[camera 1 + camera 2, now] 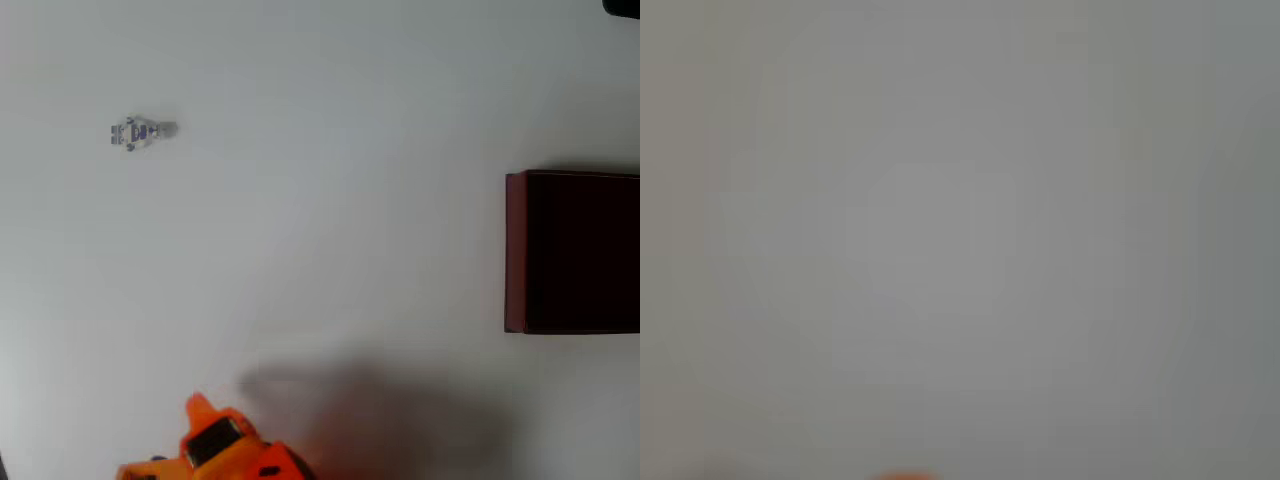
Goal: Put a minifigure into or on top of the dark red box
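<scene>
In the overhead view the tiny white-and-grey minifigure (140, 132) with blue-purple marks lies on its side at the upper left of the white table. The dark red box (515, 250), with thin maroon walls and a black inside, sits at the right edge, partly cut off by the frame. My orange gripper (200, 408) pokes in from the bottom edge, far from both the figure and the box; its jaws cannot be made out. The wrist view is a blurred grey-white surface with a sliver of orange gripper (905, 476) at the bottom edge.
The white table (330, 200) stretches bare between figure, box and arm. The arm casts a soft shadow (380, 410) to its right. A small dark object (622, 6) sits in the top right corner.
</scene>
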Motion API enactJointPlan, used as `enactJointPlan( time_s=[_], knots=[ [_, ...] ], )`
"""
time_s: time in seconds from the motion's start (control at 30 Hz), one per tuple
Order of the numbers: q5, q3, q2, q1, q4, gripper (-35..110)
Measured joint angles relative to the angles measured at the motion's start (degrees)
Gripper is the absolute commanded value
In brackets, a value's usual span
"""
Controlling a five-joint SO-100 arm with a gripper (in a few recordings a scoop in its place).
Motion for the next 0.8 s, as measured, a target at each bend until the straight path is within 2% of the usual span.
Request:
enactJointPlan(
  time_s=[0.13, 0.27, 0.57, 0.8],
  knots=[
    [3.6, -2.9, -1.7, 2.7, 0.6, 14],
    [9.1, -7.6, -10.6, 6.8, -3.9, 15],
    [17.0, -40.9, -64.7, 5.2, -10.6, 16],
    [19.5, -62.1, -88.4, 5.7, -9.8, 16]
  ],
)
